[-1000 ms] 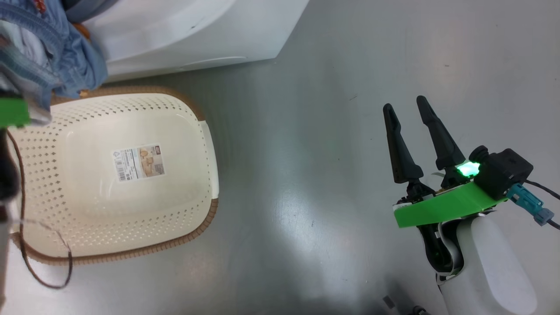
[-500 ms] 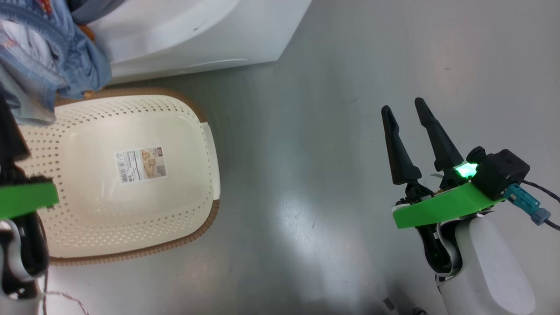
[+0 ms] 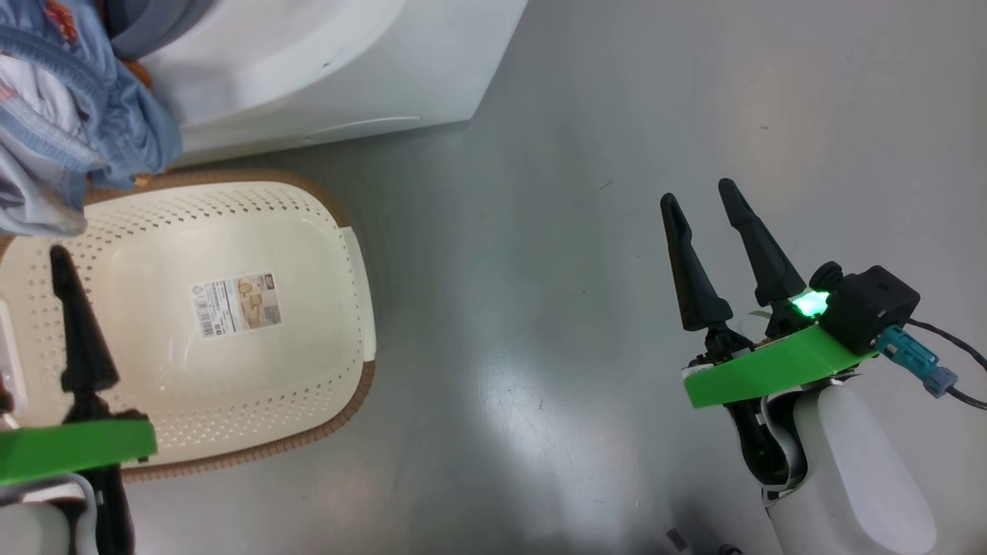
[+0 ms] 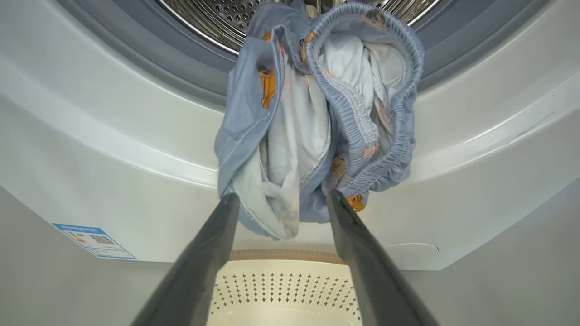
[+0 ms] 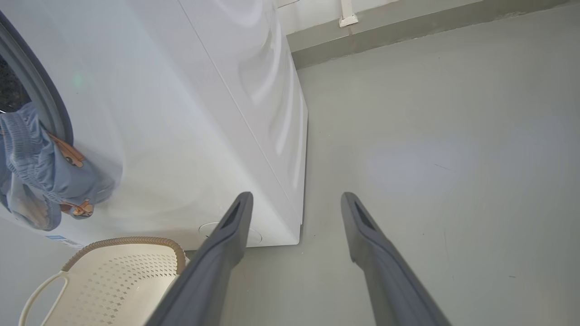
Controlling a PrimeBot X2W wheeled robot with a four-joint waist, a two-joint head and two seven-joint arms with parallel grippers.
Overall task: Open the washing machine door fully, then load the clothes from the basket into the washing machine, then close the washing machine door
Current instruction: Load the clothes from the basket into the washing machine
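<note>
The clothes point(image 4: 317, 122), light blue with orange bears and white cloth, hang out of the steel drum over the grey gasket and down the front of the washing machine point(image 4: 113, 172). My left gripper point(image 4: 283, 197) is open just below and in front of the hanging cloth, holding nothing. One of its fingers point(image 3: 77, 339) stands over the cream basket point(image 3: 308, 231), which holds just its label. My right gripper point(image 3: 698, 196) hovers open over bare floor to the right, with nothing in it. The clothes point(image 5: 36, 181) and basket point(image 5: 113, 280) lie to its left. The washing machine door is out of view.
A blue energy sticker point(image 4: 93, 240) and a round lower hatch point(image 4: 412, 248) mark the washer's front. Grey floor point(image 3: 540, 231) spreads to the right of the basket and the washer. A wall base point(image 5: 408, 31) runs behind the machine.
My left gripper has drawn back and down from the clothes, now over the basket. The clothes stay hanging from the drum opening. The right arm has barely moved; the camera shifted slightly.
</note>
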